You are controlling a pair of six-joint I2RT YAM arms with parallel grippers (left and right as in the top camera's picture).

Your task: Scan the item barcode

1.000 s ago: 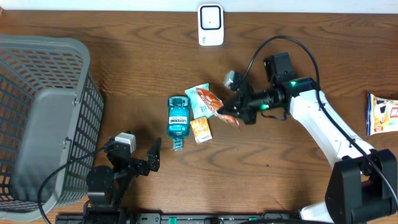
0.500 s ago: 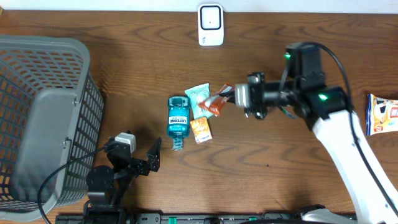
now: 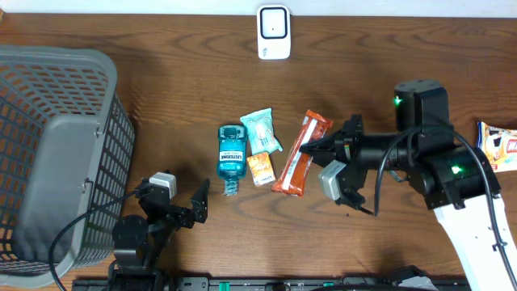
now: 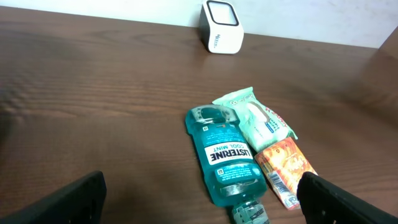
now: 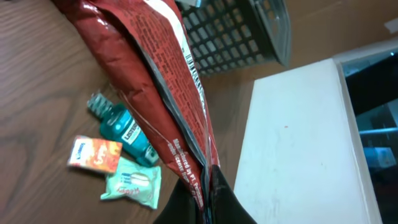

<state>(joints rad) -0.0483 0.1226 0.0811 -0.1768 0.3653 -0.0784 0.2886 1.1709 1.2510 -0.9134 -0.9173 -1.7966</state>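
The right gripper point(image 3: 313, 150) is pressed together on one long edge of a red snack packet point(image 3: 300, 153). In the right wrist view its dark fingers point(image 5: 205, 193) meet on the wrapper's seam at the bottom of the frame, and the packet point(image 5: 155, 81) runs up and away from them. The wrist lies roughly level and points left across the table point(image 3: 161, 89). The black forearm and the white link behind it run back to the lower right corner.

The packet hangs clear of the table, sticking out from the fingertips at both ends, with its long axis tilted slightly. From overhead it shows just right of a small orange packet point(image 3: 260, 168) and a pale green wipes pack point(image 3: 262, 129). A blue mouthwash bottle point(image 3: 231, 153) lies beyond them. The white scanner point(image 3: 274, 32) stands well apart at the far edge.

The wrapper is long, narrow and creased, red-brown with a white panel of fine black print; the print is too small to read.

The left gripper point(image 3: 182, 198) rests low near the front edge with its jaws spread wide and nothing between them, beside a grey basket point(image 3: 113, 121).
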